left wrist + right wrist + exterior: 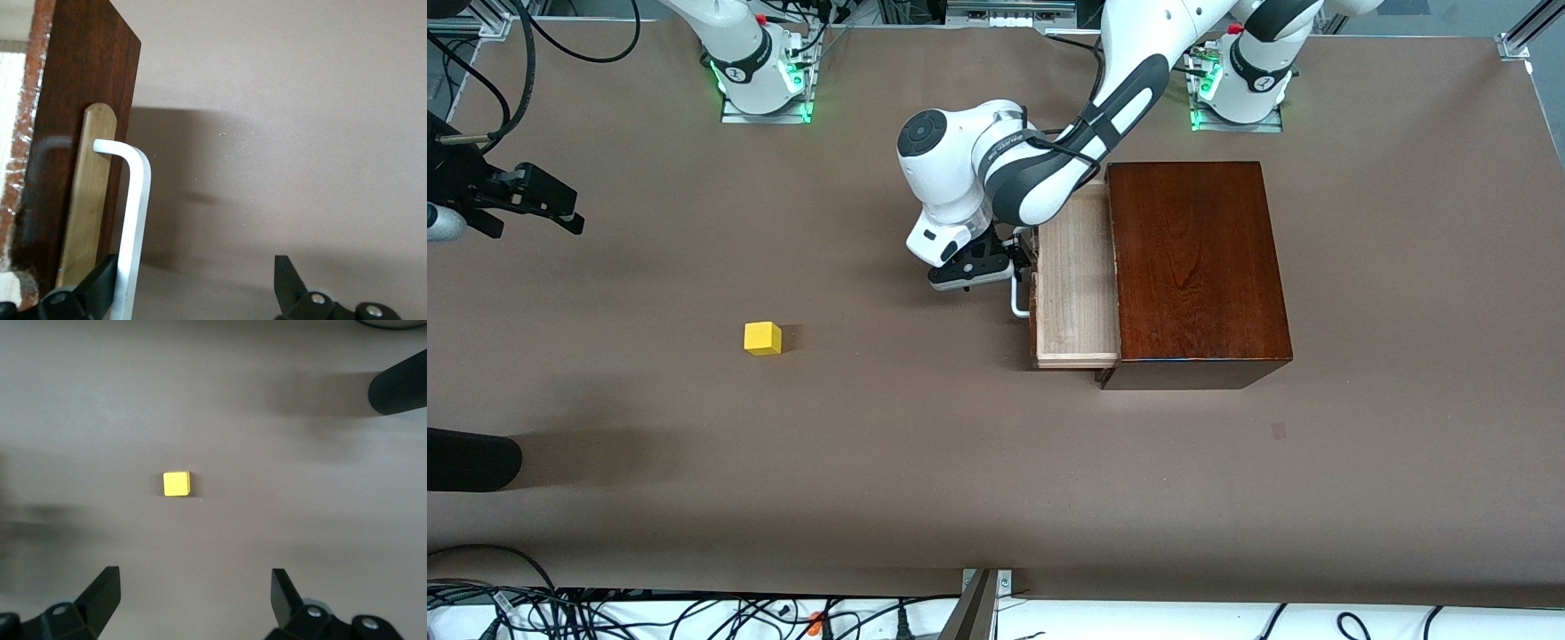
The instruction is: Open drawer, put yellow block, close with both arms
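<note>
One small matte yellow block (763,338) sits low in the frame's left half, the pale-wood drawer (1074,284) half out at centre, left gripper (971,271) spread at its white handle (1018,302), right gripper (193,600) spread, cut off in the upper left corner.

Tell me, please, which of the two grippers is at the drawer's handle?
The left gripper, open, is at the white handle of the drawer. The right gripper hangs open over the yellow block instead.
</note>
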`<move>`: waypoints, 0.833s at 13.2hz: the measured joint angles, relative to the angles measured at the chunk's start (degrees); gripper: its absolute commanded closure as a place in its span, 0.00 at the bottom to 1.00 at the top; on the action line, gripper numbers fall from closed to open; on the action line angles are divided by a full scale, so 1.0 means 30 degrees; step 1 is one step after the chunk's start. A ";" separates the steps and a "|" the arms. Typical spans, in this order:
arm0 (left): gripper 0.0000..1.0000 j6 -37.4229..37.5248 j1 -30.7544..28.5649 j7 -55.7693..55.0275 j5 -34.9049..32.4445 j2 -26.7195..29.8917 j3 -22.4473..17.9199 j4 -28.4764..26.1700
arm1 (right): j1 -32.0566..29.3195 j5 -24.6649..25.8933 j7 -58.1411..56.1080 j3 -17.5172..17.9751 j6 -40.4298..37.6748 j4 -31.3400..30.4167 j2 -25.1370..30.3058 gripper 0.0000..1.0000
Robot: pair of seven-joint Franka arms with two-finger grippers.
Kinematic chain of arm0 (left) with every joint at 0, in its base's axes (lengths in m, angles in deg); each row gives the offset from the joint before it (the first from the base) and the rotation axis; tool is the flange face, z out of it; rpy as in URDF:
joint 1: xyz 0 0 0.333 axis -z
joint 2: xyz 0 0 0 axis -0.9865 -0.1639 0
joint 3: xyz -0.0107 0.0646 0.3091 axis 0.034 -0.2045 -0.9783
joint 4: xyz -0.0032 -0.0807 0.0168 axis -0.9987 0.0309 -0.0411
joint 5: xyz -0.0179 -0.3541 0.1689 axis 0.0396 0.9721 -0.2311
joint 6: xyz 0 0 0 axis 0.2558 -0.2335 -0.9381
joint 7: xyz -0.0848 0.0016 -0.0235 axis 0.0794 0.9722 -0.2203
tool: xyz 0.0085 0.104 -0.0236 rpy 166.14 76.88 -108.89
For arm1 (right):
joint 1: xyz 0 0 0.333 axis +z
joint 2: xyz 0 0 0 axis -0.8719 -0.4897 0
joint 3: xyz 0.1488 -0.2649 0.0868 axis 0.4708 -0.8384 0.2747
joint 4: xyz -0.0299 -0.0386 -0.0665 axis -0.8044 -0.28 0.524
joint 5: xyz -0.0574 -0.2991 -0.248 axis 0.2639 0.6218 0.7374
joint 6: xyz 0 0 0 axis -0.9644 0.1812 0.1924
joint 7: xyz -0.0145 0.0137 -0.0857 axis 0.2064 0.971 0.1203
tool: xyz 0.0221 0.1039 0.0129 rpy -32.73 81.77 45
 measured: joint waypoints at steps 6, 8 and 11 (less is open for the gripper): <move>0.00 -0.1154 0.0356 -0.0195 0.0234 -0.0643 0.0140 0.1223 | 0.0000 0.0000 0.0000 0.0000 -0.0001 0.0000 0.0000 0.00; 0.00 -0.1034 0.0339 -0.0180 0.0812 -0.0578 0.0155 0.1735 | 0.0000 0.0000 0.0000 0.0000 -0.0001 0.0000 0.0000 0.00; 0.00 0.0927 -0.0023 0.1204 0.2885 0.0765 0.0164 0.2683 | -0.0001 0.0000 0.0000 0.0000 -0.0004 0.0001 -0.0001 0.00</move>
